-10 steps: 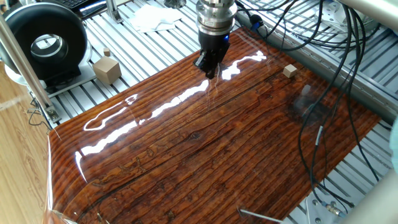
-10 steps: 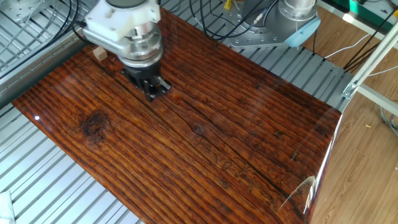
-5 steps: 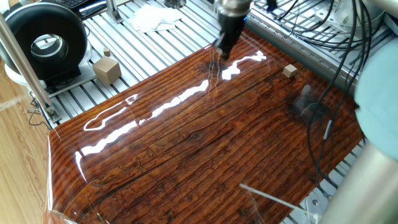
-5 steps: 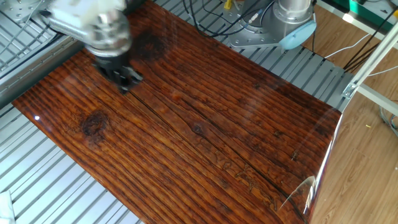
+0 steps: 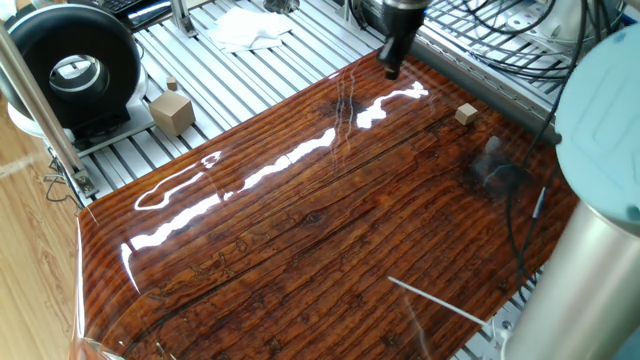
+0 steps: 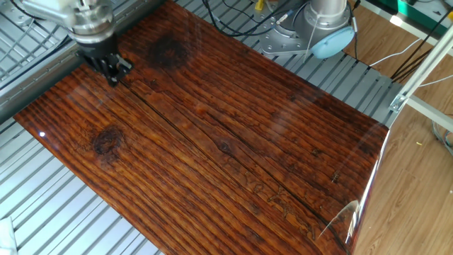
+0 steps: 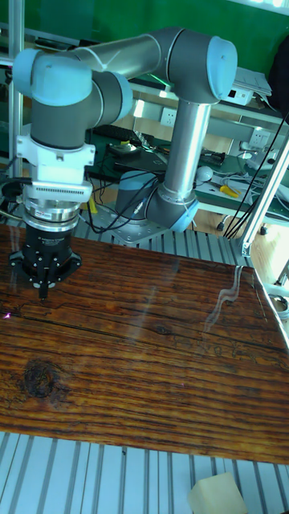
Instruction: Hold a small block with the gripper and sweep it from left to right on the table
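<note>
The small block [image 5: 465, 114], a tiny pale tan cube, lies by itself on the table [image 5: 300, 250] near its far right edge. My gripper [image 5: 391, 70] hangs over the table's far edge, to the left of the block and clearly apart from it. Its black fingers come together to a point with nothing between them. In the other fixed view the gripper [image 6: 112, 73] stands at the far left corner of the table [image 6: 248, 163], and the arm hides the spot where the block lies. The tall fixed view shows the gripper [image 7: 42, 294] well above the table [image 7: 144, 361]; no block shows there.
A larger tan cube with a tiny one behind it sits on the slatted aluminium frame to the left, beside a black round device [image 5: 75, 65]. A white cloth [image 5: 245, 28] lies at the back. Cables [image 5: 520, 50] hang over the right side. The arm's base [image 6: 315, 32] stands behind the table.
The gripper has travelled from over the middle of the table's far part to its far edge, closer to the block's side. The block has not moved.
</note>
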`<move>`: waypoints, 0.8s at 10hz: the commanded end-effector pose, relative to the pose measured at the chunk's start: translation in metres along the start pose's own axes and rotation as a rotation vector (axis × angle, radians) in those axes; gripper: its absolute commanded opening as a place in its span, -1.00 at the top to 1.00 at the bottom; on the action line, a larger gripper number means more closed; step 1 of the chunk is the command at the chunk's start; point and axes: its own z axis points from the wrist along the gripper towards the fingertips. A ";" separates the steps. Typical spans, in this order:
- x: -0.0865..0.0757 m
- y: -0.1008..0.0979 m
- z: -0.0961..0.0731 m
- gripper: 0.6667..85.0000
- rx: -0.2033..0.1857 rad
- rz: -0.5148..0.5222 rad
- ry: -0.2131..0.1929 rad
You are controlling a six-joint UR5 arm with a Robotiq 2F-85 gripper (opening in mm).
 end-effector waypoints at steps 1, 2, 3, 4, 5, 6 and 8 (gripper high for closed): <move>0.013 0.005 -0.002 0.99 -0.062 0.109 0.027; -0.007 0.003 -0.002 0.99 -0.060 0.134 -0.047; -0.013 0.014 -0.003 0.99 -0.107 0.178 -0.066; -0.011 0.008 -0.003 0.99 -0.081 0.209 -0.060; -0.015 -0.002 -0.002 0.99 -0.048 0.239 -0.079; -0.016 -0.005 -0.002 0.99 -0.036 0.261 -0.083; 0.003 -0.026 0.020 0.99 -0.018 0.210 -0.105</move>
